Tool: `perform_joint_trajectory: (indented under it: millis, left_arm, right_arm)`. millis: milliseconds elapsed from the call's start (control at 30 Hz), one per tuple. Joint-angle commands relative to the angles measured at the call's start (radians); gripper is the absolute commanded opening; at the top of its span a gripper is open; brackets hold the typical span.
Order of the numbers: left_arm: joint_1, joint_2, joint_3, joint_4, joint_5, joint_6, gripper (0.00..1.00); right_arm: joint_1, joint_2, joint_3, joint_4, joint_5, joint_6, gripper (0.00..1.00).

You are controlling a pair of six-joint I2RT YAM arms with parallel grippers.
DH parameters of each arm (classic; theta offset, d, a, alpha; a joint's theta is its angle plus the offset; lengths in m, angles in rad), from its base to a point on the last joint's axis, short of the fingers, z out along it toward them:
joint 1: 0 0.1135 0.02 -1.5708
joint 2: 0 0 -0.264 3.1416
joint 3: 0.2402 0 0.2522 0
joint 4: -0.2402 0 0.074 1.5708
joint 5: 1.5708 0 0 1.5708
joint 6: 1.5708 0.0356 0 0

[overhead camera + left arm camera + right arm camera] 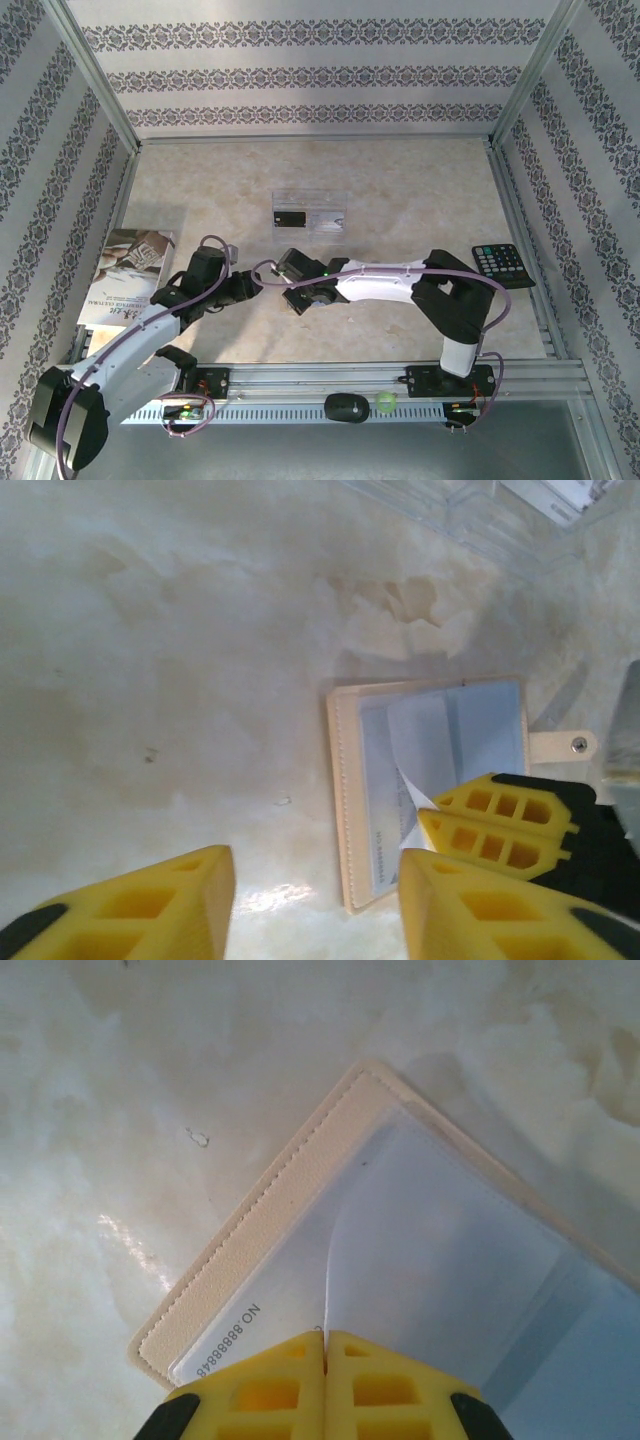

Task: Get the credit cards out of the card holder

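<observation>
The tan card holder (345, 780) lies open on the table, pale blue-grey inside (450, 1260). A pale card printed with a number (235, 1330) sits in its clear pocket. My right gripper (325, 1335) is shut on a thin, curved clear sheet of that pocket, lifted edge-on; its yellow fingers (500, 820) reach in from the right in the left wrist view. My left gripper (315, 910) is open, its jaws up in the air to the left of the holder without touching it. A black card (290, 217) and a pale card (328, 220) lie in the clear tray (310, 195).
A printed booklet (130, 270) lies at the left edge. A black keypad device (503, 264) sits at the right edge. A black oval object (346, 407) and a small green ball (385, 403) rest on the front rail. Patterned walls enclose three sides.
</observation>
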Motion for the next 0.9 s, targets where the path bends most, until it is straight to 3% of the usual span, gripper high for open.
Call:
perform_joint_trajectory:
  millis: [0, 333, 567, 867]
  left_arm:
    - [-0.04, 0.024, -0.011, 0.098, 0.006, -0.016, 0.41]
    - [-0.184, 0.214, 0.037, 0.236, -0.052, -0.023, 0.19]
    - [-0.237, 0.338, 0.085, 0.294, -0.056, -0.013, 0.0]
    - [-0.249, 0.422, 0.083, 0.304, -0.078, -0.027, 0.0]
  right_arm:
    - [-0.016, -0.064, -0.053, 0.122, -0.058, 0.041, 0.0]
    - [-0.058, -0.143, -0.168, 0.21, -0.09, 0.121, 0.0]
    - [-0.058, -0.159, -0.2, 0.228, -0.081, 0.145, 0.0]
    - [-0.059, -0.173, -0.217, 0.232, -0.051, 0.162, 0.0]
